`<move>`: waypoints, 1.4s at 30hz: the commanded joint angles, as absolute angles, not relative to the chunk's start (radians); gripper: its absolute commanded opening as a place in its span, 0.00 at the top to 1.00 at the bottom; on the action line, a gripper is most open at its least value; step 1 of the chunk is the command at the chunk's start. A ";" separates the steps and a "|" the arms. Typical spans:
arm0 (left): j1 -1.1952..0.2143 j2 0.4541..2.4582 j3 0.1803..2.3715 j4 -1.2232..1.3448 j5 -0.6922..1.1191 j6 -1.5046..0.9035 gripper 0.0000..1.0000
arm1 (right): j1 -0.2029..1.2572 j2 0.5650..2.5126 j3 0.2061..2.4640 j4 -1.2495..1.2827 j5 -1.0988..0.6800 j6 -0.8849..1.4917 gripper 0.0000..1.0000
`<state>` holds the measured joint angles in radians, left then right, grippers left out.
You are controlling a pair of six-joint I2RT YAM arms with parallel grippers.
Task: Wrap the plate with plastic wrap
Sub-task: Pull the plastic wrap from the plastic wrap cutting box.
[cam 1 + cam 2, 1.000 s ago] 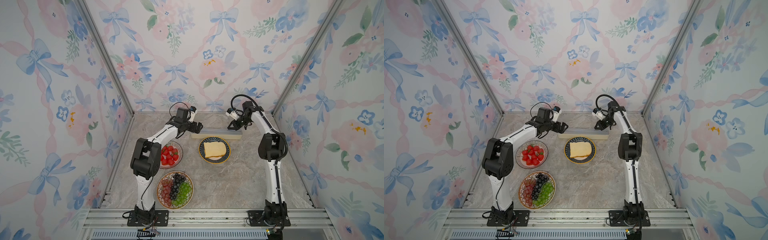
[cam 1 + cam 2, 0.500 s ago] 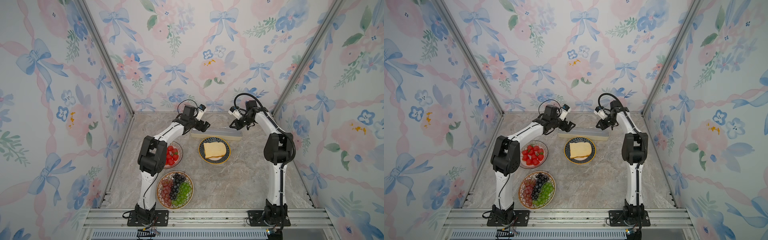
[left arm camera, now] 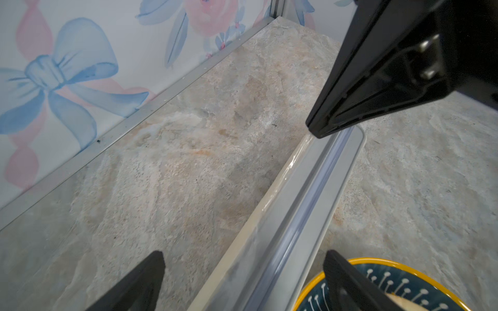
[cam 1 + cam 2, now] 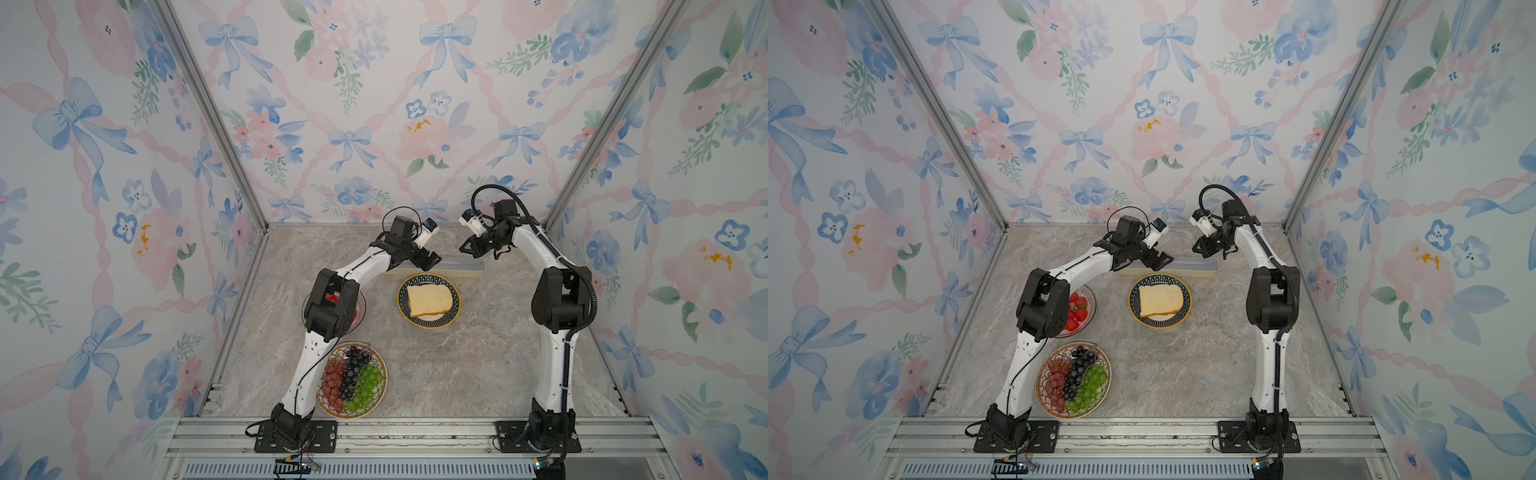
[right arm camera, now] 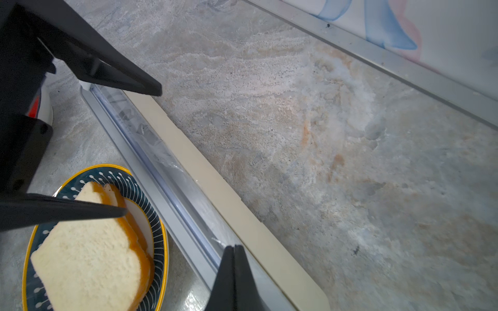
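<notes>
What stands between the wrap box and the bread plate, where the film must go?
Nothing visible. The wrap box lies right behind the plate, edge to edge, no object between. Only the open left pincer straddles the box from above, one finger on the plate's side.

The left gripper's [image 3: 242,253] fingers stood wide apart, with the box [image 3: 283,215] running between them across the table [image 3: 188,161]. The right gripper [image 3: 318,126] was at the box's far end. A plate [image 3: 390,278] lay beside its near end.
</notes>
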<state>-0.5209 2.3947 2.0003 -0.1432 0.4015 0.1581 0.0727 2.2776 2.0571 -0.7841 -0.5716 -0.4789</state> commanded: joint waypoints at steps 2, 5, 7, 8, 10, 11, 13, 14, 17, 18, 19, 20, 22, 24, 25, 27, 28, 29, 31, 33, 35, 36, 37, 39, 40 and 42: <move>-0.527 2.454 2.081 -0.145 0.362 0.189 0.04 | 0.067 2.220 2.051 -0.771 -0.581 -0.475 1.00; -0.526 2.480 2.107 -0.146 0.335 0.178 0.07 | 0.068 2.217 2.048 -0.772 -0.580 -0.477 1.00; -0.525 2.486 2.106 -0.146 0.331 0.178 0.10 | 0.070 2.216 2.044 -0.769 -0.575 -0.477 1.00; -0.525 2.486 2.103 -0.146 0.327 0.179 0.13 | 0.070 2.217 2.043 -0.769 -0.574 -0.477 1.00; -0.522 2.482 2.088 -0.147 0.329 0.184 0.18 | 0.070 2.216 2.044 -0.769 -0.571 -0.477 1.00; -0.518 2.476 2.076 -0.147 0.335 0.188 0.20 | 0.071 2.216 2.043 -0.769 -0.569 -0.477 1.00; -0.508 2.463 2.045 -0.148 0.364 0.200 0.21 | 0.070 2.215 2.042 -0.769 -0.563 -0.480 1.00; -0.502 2.451 2.025 -0.149 0.377 0.207 0.21 | 0.070 2.216 2.042 -0.769 -0.560 -0.480 1.00; -0.484 2.419 1.972 -0.153 0.364 0.236 0.22 | 0.068 2.213 2.042 -0.769 -0.556 -0.482 1.00; -0.479 2.410 1.955 -0.155 0.355 0.247 0.22 | 0.070 2.213 2.042 -0.769 -0.556 -0.482 1.00; -0.473 2.403 1.943 -0.162 0.346 0.259 0.22 | 0.070 2.213 2.042 -0.767 -0.556 -0.482 1.00; -0.467 2.399 1.934 -0.165 0.333 0.263 0.22 | 0.070 2.214 2.042 -0.767 -0.555 -0.481 1.00; -0.451 2.389 1.922 -0.175 0.310 0.271 0.23 | 0.070 2.215 2.042 -0.768 -0.553 -0.480 1.00; -0.436 2.381 1.914 -0.185 0.303 0.276 0.24 | 0.071 2.215 2.042 -0.769 -0.551 -0.482 1.00; -0.428 2.377 1.911 -0.190 0.305 0.279 0.24 | 0.072 2.215 2.042 -0.770 -0.550 -0.482 1.00; -0.416 2.366 1.903 -0.206 0.311 0.293 0.26 | 0.072 2.217 2.041 -0.772 -0.548 -0.483 1.00; -0.410 2.362 1.897 -0.215 0.311 0.303 0.27 | 0.072 2.217 2.041 -0.772 -0.548 -0.483 1.00; -0.406 2.358 1.891 -0.223 0.313 0.313 0.27 | 0.072 2.216 2.042 -0.772 -0.546 -0.483 1.00; -0.397 2.353 1.885 -0.250 0.322 0.340 0.30 | 0.072 2.218 2.042 -0.771 -0.548 -0.483 1.00; -0.390 2.353 1.887 -0.278 0.342 0.364 0.35 | 0.073 2.218 2.045 -0.771 -0.547 -0.483 1.00; -0.383 2.356 1.887 -0.298 0.378 0.385 0.40 | 0.076 2.220 2.048 -0.772 -0.545 -0.483 1.00; -0.382 2.354 1.887 -0.308 0.407 0.397 0.43 | 0.077 2.221 2.049 -0.772 -0.547 -0.483 1.00; -0.380 2.355 1.887 -0.315 0.431 0.408 0.46 | 0.078 2.221 2.049 -0.772 -0.546 -0.485 1.00; -0.379 2.356 1.887 -0.329 0.480 0.427 0.56 | 0.080 2.221 2.051 -0.772 -0.549 -0.485 1.00; -0.379 2.353 1.885 -0.333 0.497 0.434 0.63 | 0.081 2.220 2.052 -0.772 -0.548 -0.485 1.00; -0.377 2.348 1.887 -0.338 0.523 0.442 0.88 | 0.081 2.216 2.056 -0.773 -0.549 -0.483 1.00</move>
